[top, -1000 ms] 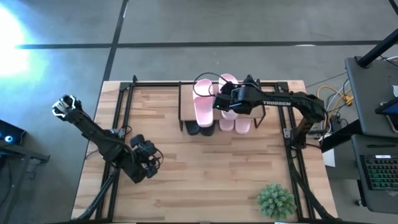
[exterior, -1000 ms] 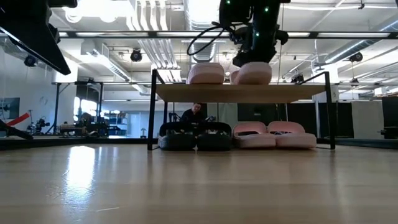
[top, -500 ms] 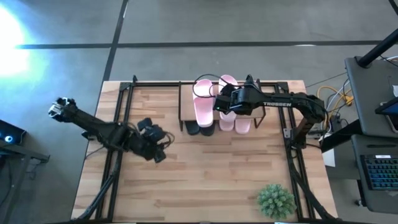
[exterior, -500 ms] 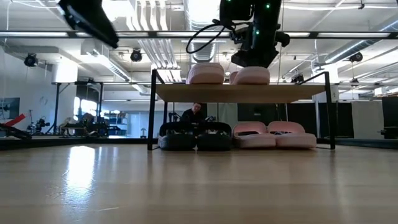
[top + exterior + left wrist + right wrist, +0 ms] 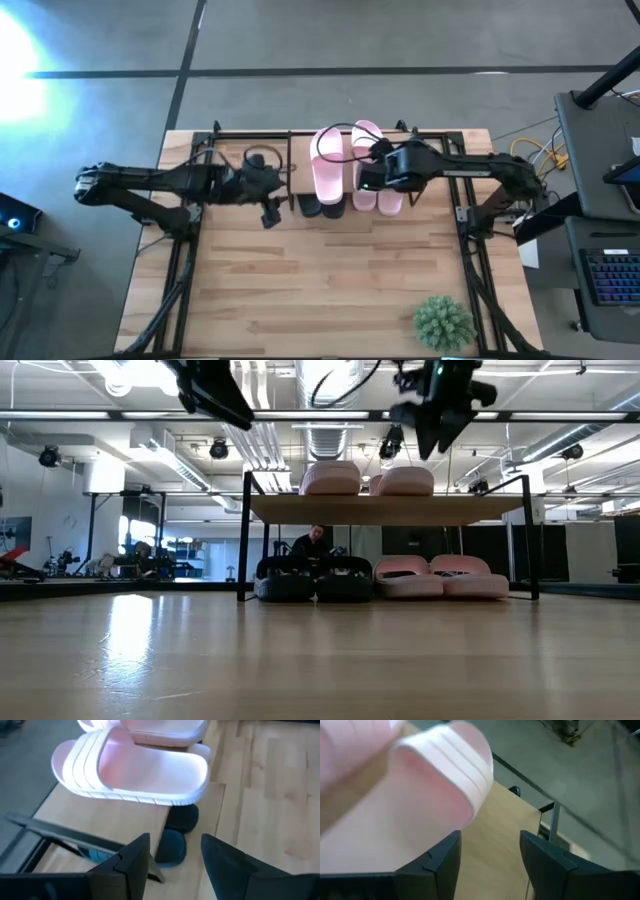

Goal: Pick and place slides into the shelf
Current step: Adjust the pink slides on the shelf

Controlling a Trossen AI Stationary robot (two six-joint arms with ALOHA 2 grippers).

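Shelf (image 5: 299, 170): two pink slides (image 5: 328, 168) on top. Right gripper (image 5: 372, 176) fingers apart, empty, above them; release step. Left gripper (image 5: 270, 207) apart, beside shelf. Next: retreat.

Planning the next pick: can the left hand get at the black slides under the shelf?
Probably yes: the open left hand faces the black rubber slides, whose heels poke out from under the light wooden shelf board, though the shelf's black side frame stands between.

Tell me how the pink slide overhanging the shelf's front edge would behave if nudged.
The pink slide juts past the shelf edge, so a forward push might tip it off. It looks thick, moulded foam: probably light and fairly stiff. Its flat sole should slide, not roll.
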